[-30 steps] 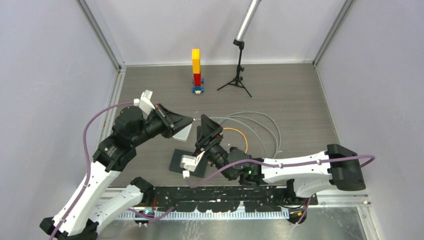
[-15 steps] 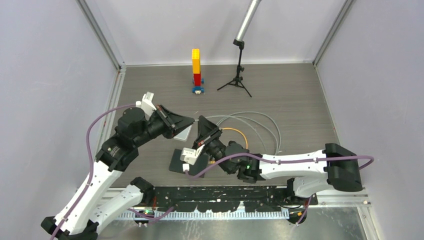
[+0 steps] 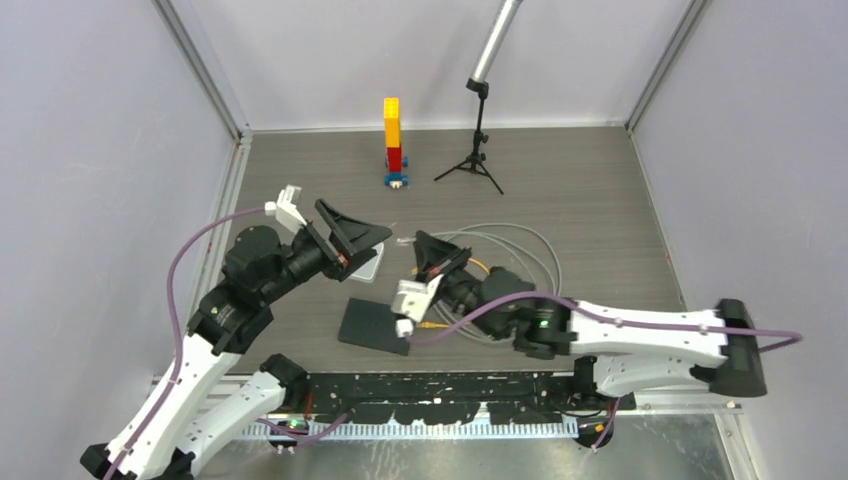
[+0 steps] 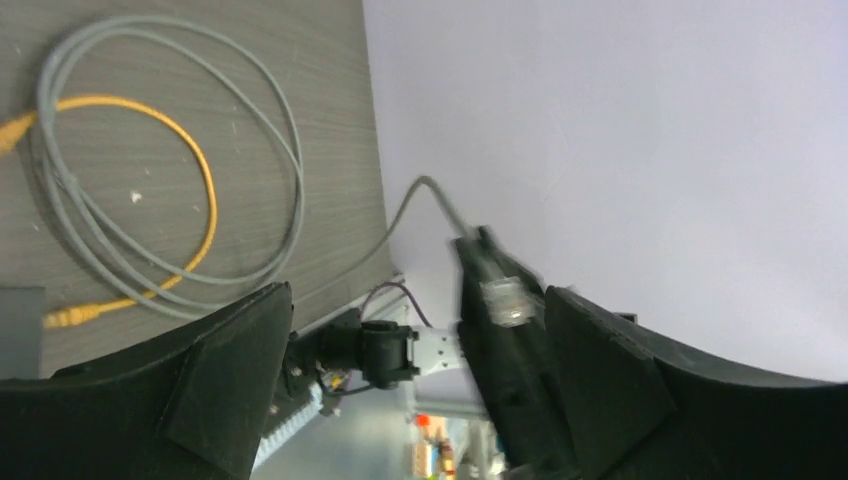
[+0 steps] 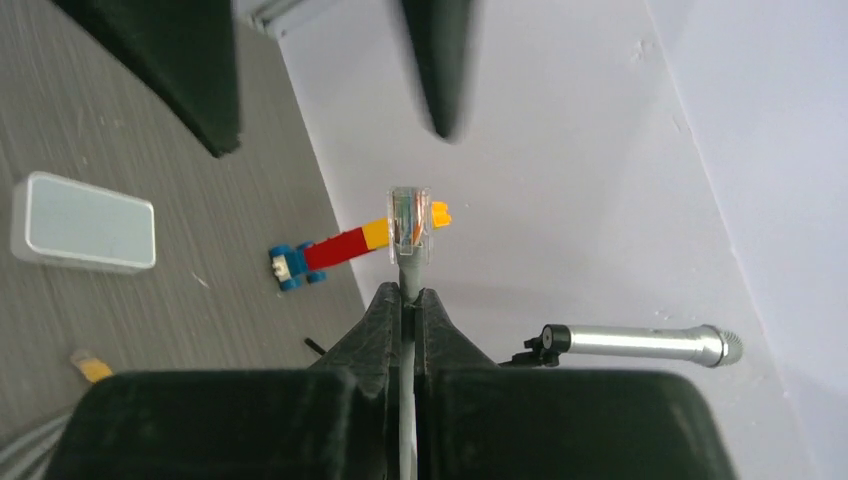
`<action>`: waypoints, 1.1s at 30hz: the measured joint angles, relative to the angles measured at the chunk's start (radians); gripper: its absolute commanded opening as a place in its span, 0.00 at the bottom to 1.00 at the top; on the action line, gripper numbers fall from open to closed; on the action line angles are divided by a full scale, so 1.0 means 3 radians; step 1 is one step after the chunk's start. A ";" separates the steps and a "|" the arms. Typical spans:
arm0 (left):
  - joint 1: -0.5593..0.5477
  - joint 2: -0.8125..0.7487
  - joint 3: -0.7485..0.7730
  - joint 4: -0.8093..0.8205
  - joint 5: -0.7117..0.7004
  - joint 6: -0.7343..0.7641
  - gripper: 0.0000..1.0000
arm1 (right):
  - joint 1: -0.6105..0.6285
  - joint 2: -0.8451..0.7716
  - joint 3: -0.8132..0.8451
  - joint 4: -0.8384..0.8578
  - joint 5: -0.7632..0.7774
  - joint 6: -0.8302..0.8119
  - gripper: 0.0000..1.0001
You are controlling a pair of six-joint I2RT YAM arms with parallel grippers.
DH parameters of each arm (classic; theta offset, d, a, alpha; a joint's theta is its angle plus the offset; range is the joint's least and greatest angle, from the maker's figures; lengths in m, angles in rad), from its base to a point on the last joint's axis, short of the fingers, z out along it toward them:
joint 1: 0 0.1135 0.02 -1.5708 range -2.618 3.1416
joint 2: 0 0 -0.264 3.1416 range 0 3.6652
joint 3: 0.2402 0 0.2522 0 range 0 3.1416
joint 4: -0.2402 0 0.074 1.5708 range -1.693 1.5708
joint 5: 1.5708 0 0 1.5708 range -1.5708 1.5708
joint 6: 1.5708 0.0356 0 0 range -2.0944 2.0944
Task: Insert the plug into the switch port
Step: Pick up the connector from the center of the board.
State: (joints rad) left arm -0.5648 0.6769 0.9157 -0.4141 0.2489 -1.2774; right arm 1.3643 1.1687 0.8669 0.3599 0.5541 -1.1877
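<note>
On the table (image 3: 600, 200) the white box (image 5: 85, 237) lay flat. The left gripper (image 3: 358, 240), the nearer of the 2, hung just over it, spread wide and empty. The right gripper (image 5: 408, 300) was clenched on the grey cable (image 5: 406, 272) just behind the plug (image 5: 410, 228). The plug's long axis ran straight out from that gripper, with the box low and to its left, off that line. The port did not show.

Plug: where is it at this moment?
In the right wrist view the plug sticks out from the shut fingers of the right gripper, held in the air; the white box lies on the table at that view's left edge.
</note>
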 measured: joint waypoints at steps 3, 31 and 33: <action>0.0000 -0.0104 0.0084 -0.0031 -0.0118 0.0295 1.00 | -0.0067 -0.0415 0.0262 -0.0586 -0.0229 0.0441 0.00; 0.0000 -0.0502 -0.0309 0.1466 0.2064 0.4007 0.81 | -0.0903 -0.0130 0.2234 -0.3548 -0.2426 0.2959 0.00; 0.0000 -0.0529 -0.0356 0.1475 0.2186 0.4316 0.82 | -0.1013 -0.0080 0.2262 -0.3586 -0.2622 0.3045 0.01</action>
State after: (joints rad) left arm -0.5648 0.5182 0.8089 0.0284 0.9047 0.0174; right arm 1.0603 1.1446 1.5455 -0.7158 -0.2325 -0.2741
